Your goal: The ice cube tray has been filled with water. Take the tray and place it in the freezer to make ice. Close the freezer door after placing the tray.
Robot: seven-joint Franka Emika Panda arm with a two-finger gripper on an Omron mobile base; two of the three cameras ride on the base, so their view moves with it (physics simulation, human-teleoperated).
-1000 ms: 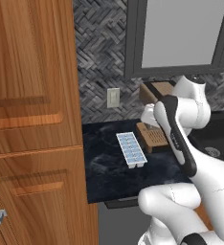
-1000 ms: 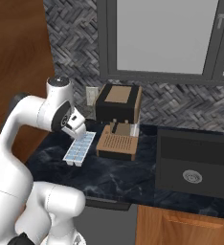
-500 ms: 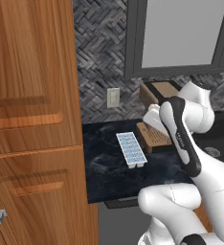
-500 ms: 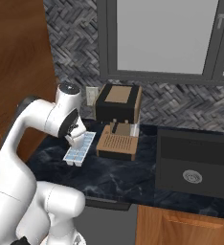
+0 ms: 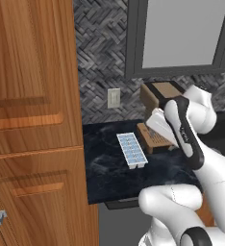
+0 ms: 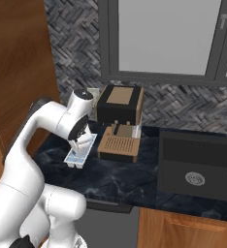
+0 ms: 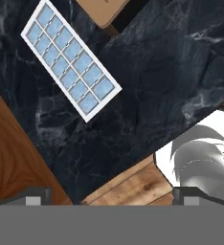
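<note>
The ice cube tray (image 5: 131, 150) lies flat on the dark marble counter (image 5: 105, 168), its two rows of cells filled with pale blue water (image 7: 68, 57). In the right base view my hand covers part of the tray (image 6: 76, 157). My gripper (image 6: 84, 142) hovers above the counter just short of the tray's near end, pointing down, beside the coffee machine. In the hand view the gripper (image 7: 111, 197) has its fingertips (image 7: 37, 195) far apart with nothing between them, and the tray sits toward the upper left. The freezer and its door are out of view.
A brown and black coffee machine stands right of the tray, with its slotted drip tray in front. A black sink (image 6: 198, 167) lies further right. Tall wooden cabinets (image 5: 32, 120) bound the counter's left edge.
The hand has come down and moved to just short of the tray's near end. The fingers stayed wide apart, and the tray has not moved.
</note>
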